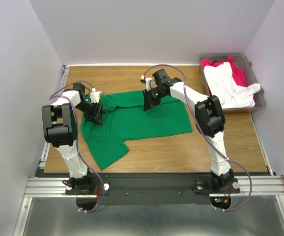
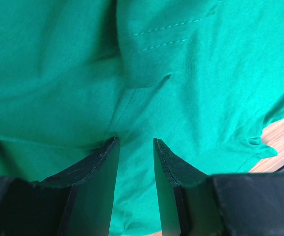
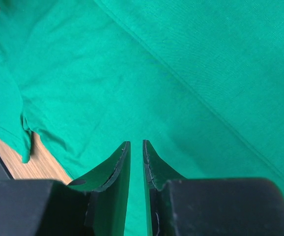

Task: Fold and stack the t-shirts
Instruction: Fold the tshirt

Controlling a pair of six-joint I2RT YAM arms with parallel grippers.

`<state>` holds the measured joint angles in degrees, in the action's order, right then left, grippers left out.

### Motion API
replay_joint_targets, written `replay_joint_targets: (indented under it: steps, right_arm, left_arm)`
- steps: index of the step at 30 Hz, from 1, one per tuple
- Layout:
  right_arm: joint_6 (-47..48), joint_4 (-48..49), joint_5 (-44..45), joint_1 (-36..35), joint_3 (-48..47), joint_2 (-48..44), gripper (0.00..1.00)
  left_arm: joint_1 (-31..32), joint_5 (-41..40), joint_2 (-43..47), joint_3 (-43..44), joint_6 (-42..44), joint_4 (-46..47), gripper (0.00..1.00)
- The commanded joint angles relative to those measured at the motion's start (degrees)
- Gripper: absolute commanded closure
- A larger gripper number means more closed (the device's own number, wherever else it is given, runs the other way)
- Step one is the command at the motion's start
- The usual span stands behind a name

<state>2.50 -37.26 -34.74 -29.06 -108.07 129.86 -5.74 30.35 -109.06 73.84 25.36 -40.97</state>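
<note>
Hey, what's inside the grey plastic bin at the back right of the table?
A white t-shirt lies on top, spilling over the rim of the bin. A red t-shirt shows beneath it at the back. The floor and anything lower is covered.

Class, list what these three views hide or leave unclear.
- Top view: crimson red t-shirt mostly covered by white t-shirt in the grey plastic bin.
- Wrist views: bright green t-shirt cropped by frame edges.
- Right wrist: whether the right gripper pinches cloth is unclear.
</note>
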Motion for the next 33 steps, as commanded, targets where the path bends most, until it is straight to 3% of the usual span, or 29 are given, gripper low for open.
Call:
replay_joint_targets:
  steps: [1,13,17,21,25,33]
  right_arm:
    - [-0.7,2.3,-0.2,-0.2,-1.4,0.7,0.78]
    - [-0.2,2.8,0.5,-0.2,0.1,0.9,0.79]
    - [0.1,2.8,0.9,-0.3,0.5,1.0,0.79]
    - [0.1,2.7,1.0,-0.2,0.7,1.1,0.79]
    - [0.3,2.9,1.0,-0.2,1.3,1.0,0.81]
    - [0.6,2.8,1.9,-0.2,1.9,0.7,0.82]
  left_arm:
    - [-0.3,-2.0,1.7,0.3,-0.8,-2.1,0.55]
    - [-0.3,-4.2,-0.3,1.4,-5.7,2.3,0.55]
    - [-0.3,-3.3,-1.2,2.3,-6.5,2.8,0.62]
    - [-0.3,-2.5,-0.5,2.8,-6.6,2.7,0.84]
    - [-0.3,-2.7,2.9,3.1,-6.1,1.3,1.00]
    - [-0.6,-5.3,7.4,3.9,-4.9,-1.5,1.00]
